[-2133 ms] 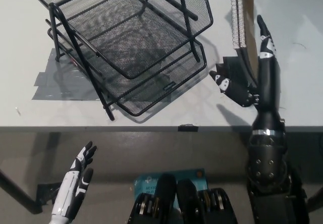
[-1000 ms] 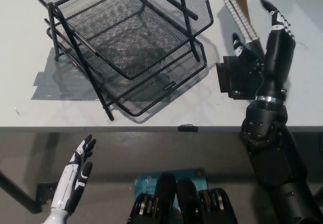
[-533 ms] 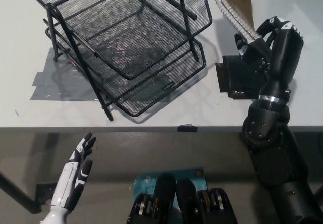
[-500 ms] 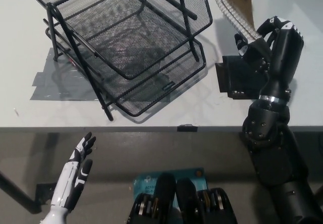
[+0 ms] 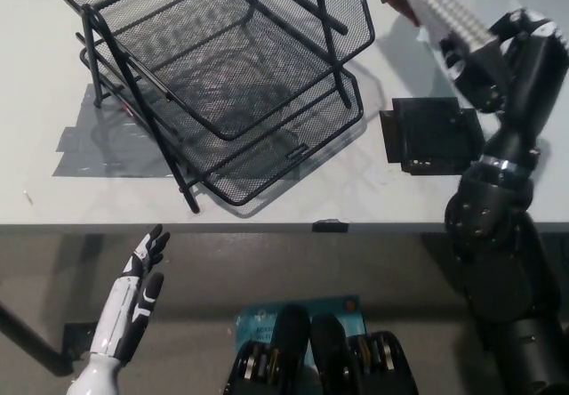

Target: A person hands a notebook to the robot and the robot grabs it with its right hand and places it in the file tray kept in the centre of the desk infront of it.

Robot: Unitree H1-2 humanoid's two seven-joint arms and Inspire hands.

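Clamping the notebook [image 5: 440,8] near its lower end, the right hand [image 5: 507,57] sits well right of the file tray [image 5: 222,75]; left hand [image 5: 133,310] spread, idle.

The tray [image 5: 222,84] fills the upper left and centre of the frame, its slanted black frame bars crossing above the mesh shelves. Bare desk [image 5: 356,190] lies open between the tray and a black square object [image 5: 433,135] at the right. The desk's lower left strip is also free.
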